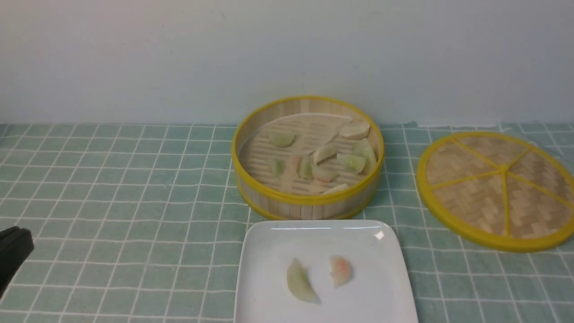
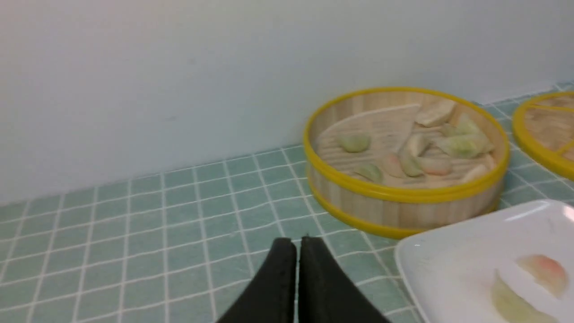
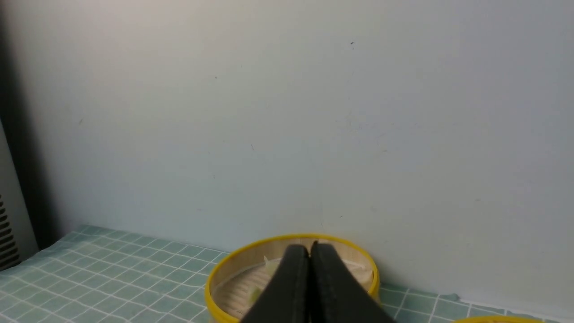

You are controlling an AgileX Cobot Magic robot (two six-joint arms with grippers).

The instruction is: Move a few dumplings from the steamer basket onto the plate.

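Dumplings [image 1: 301,281]: two on plate [image 1: 278,242]; one basket [image 1: 308,198].

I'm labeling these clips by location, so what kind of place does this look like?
Probably a robot test bench or lab rather than a real kitchen: a gripper reaches in over a checked cloth, and the dumplings on the plate look like toys.

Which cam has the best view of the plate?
Front view: the plate shows most fully there, both dumplings on it in sight, though its near edge is cut off. Left wrist view catches only part, cropped at the picture's edge. Right wrist view doesn't show it.
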